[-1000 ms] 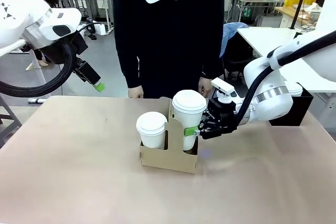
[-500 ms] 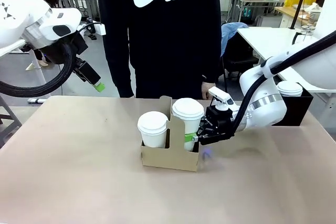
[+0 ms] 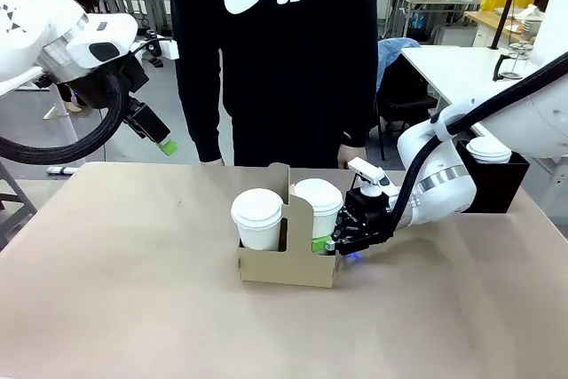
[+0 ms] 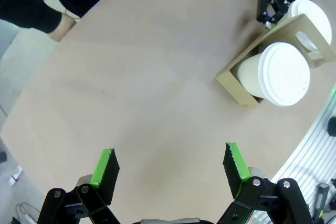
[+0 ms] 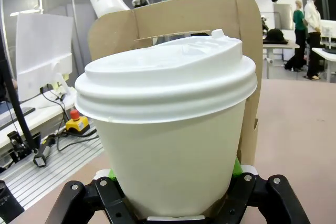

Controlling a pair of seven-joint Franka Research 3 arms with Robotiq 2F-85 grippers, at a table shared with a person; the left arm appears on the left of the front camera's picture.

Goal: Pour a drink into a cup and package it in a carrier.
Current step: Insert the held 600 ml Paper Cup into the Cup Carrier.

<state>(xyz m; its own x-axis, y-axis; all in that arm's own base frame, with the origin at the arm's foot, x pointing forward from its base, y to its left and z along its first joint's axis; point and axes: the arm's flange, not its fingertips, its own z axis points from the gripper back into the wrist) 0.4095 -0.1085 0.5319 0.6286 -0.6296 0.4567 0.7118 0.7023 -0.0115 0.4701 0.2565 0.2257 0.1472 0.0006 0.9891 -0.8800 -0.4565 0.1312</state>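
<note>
desk (image 3: 106,290) bears carrier (image 3: 286,265) near middle. two lidded cups seated in carrier, either side of handle panel. right end effector (image 3: 330,241) clamped on right cup (image 3: 317,210), low in its hole. left end effector (image 4: 170,169) spread wide, raised above desk, holding nothing.

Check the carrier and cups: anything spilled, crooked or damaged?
Nothing stands out. Both lidded cups, left and right, sit upright in the carrier, lids seated, no liquid on the table. The right gripper grips the right cup; the left gripper hangs open above the table.
</note>
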